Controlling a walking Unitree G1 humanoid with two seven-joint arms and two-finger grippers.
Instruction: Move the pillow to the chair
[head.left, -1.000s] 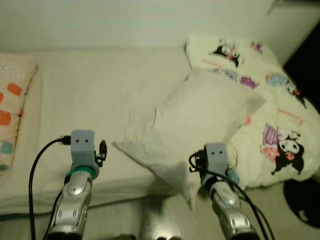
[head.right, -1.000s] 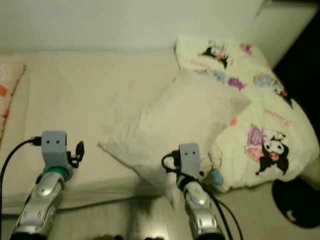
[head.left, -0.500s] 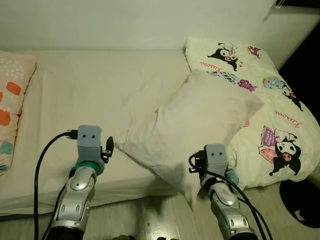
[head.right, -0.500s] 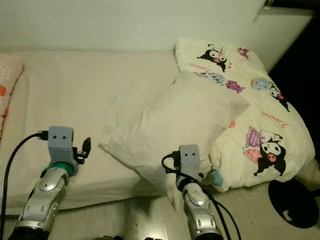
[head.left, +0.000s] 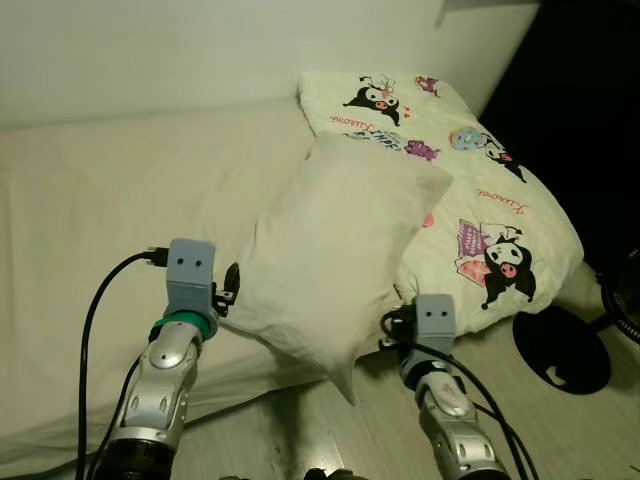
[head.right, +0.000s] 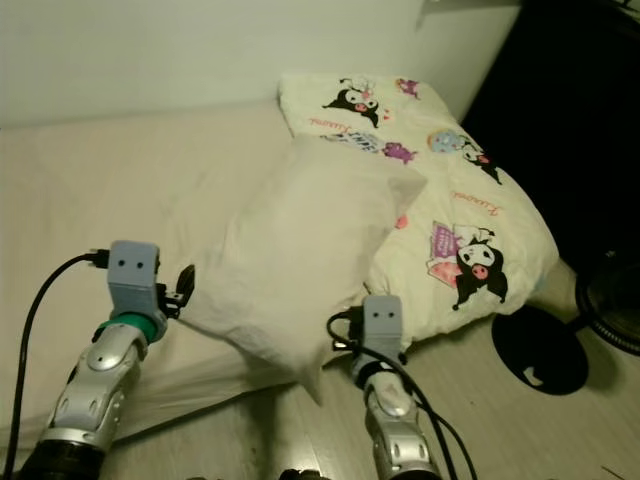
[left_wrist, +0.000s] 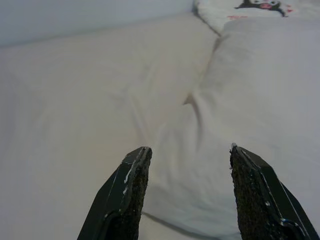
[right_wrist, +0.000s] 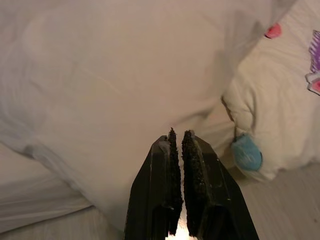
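Illegible pink script on the cartoon-print quilt (head.left: 480, 210)

A wide bed covered in a plain cream sheet (head.left: 120, 190) runs along a pale wall (head.left: 200, 40). On its right end lies a cream duvet printed with black-and-white cartoon characters (head.left: 480, 230). A round black stand base (head.left: 560, 350) sits on the light wood-look floor (head.left: 560, 420) beside it.

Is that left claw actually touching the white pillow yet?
Cannot tell. In the left wrist view the left claw is open, the pillow edge between its fingers, but no contact or gap shows plainly.
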